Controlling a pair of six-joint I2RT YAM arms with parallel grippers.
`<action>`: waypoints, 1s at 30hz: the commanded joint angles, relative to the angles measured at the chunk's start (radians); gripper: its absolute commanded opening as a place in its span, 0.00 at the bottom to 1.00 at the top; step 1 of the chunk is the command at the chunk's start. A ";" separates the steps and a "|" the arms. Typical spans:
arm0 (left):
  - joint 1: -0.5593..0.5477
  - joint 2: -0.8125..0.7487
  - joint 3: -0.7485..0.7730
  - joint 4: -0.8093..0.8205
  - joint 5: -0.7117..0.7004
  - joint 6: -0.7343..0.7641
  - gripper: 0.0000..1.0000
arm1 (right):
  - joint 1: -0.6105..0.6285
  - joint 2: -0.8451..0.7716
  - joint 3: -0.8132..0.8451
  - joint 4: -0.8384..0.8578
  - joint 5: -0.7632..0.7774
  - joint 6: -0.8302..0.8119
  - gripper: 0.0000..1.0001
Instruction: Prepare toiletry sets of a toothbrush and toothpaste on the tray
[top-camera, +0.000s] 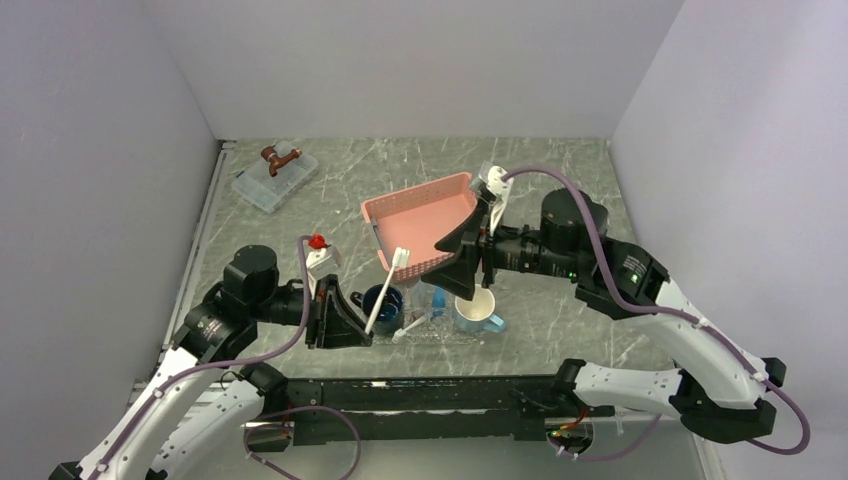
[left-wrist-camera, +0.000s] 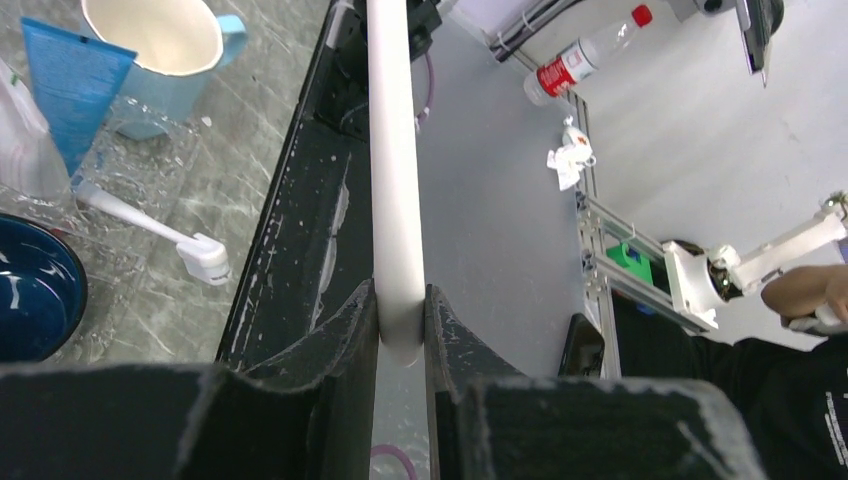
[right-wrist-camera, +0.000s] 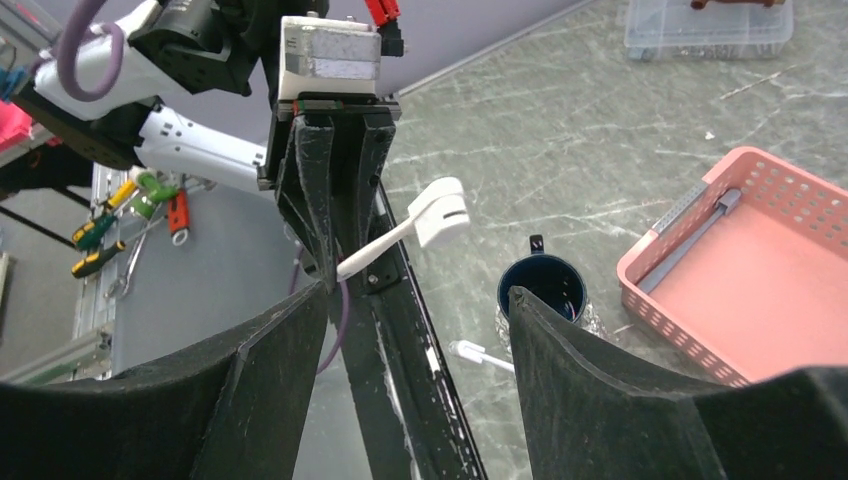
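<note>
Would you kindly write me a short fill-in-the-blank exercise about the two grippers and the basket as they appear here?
1. The left gripper is shut on a white ___.
2. The right gripper stands ___, holding nothing.
3. The basket is ___ in colour.
Missing words: toothbrush; open; pink.
</note>
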 joint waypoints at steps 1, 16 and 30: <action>-0.001 0.010 0.036 -0.060 0.079 0.089 0.00 | -0.013 0.065 0.090 -0.118 -0.067 -0.039 0.69; -0.035 -0.049 -0.035 -0.021 0.142 0.046 0.00 | -0.068 0.191 0.199 -0.188 -0.381 -0.068 0.71; -0.092 -0.014 -0.005 -0.075 0.093 0.089 0.00 | -0.068 0.316 0.253 -0.240 -0.534 -0.100 0.56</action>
